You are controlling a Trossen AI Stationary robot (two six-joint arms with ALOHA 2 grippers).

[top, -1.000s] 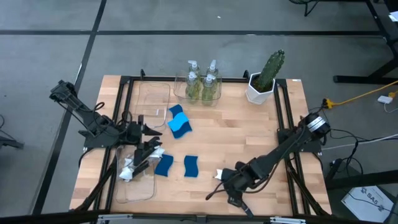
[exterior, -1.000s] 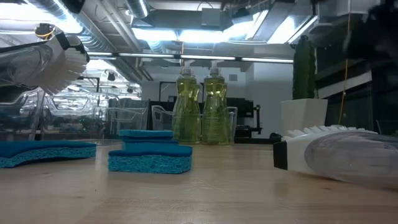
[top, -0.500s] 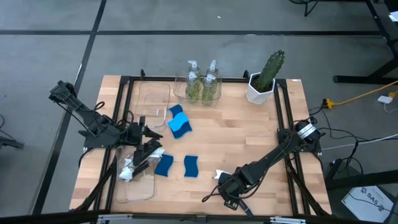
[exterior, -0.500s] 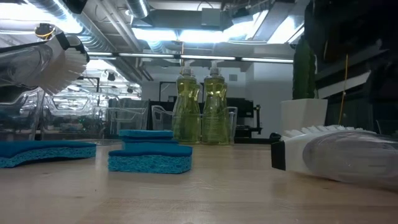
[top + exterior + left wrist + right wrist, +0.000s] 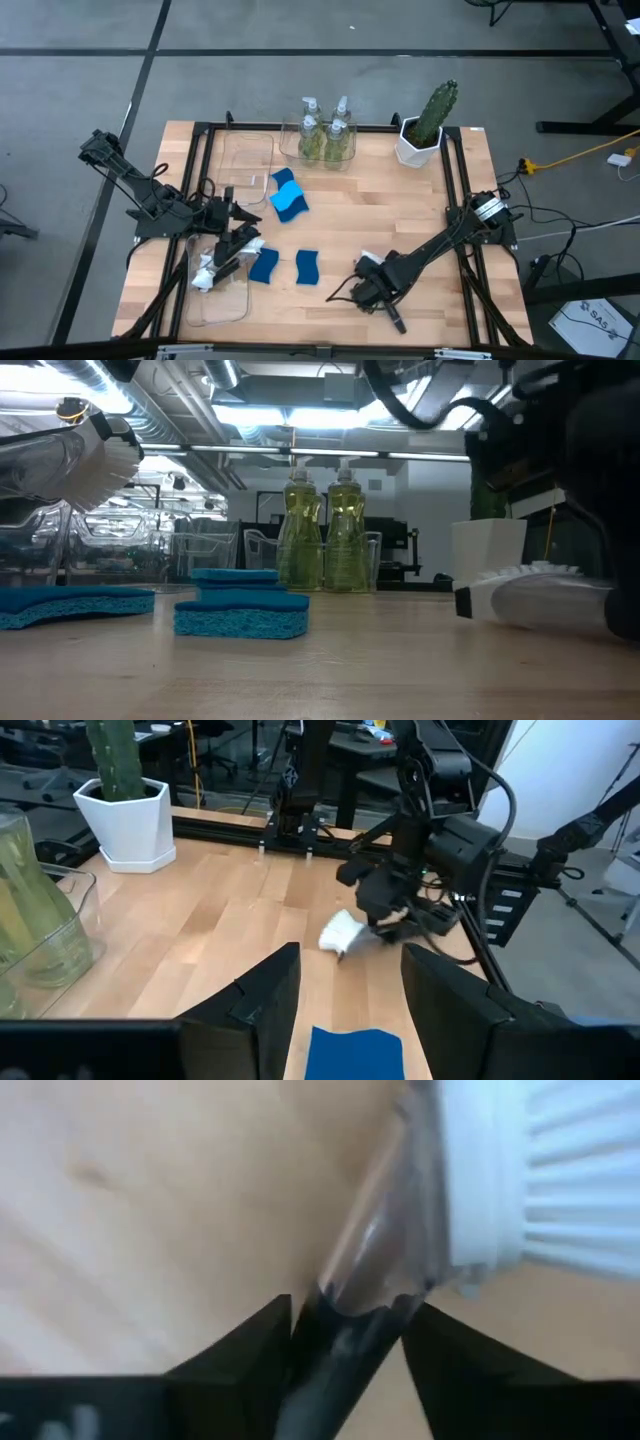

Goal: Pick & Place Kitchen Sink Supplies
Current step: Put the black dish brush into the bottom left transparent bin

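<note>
A dish brush (image 5: 364,263) with a white head and black handle lies near the table's near edge, and my right gripper (image 5: 373,290) is closing on it. The right wrist view shows its bristled head (image 5: 560,1170) past the fingers. My left gripper (image 5: 240,246) hangs open over the near clear bin (image 5: 222,295), above a blue sponge (image 5: 355,1050). Another brush (image 5: 100,460) leans in that bin. More blue sponges (image 5: 289,200) (image 5: 307,267) lie flat mid-table. Pump bottles of yellow-green soap (image 5: 325,135) stand in a clear bin at the far edge. My right gripper is closing its two fingers (image 5: 250,1345) on the brush where the black handle meets the clear neck (image 5: 340,1335), just behind the head. The fingers lie across the handle. The head (image 5: 520,595) sits low over the table; whether it touches the wood, I cannot tell.
A green cactus in a white pot (image 5: 425,128) stands at the far right corner. A second clear bin (image 5: 248,165) lies far left. Black rails (image 5: 455,180) run along the table's sides. Bare wood (image 5: 390,210) lies between sponges and cactus.
My right gripper has come down toward the table and turned, and is now closing on the brush. The brush head has swung away from the near edge and now sits farther from the low camera. My left arm has kept still.
</note>
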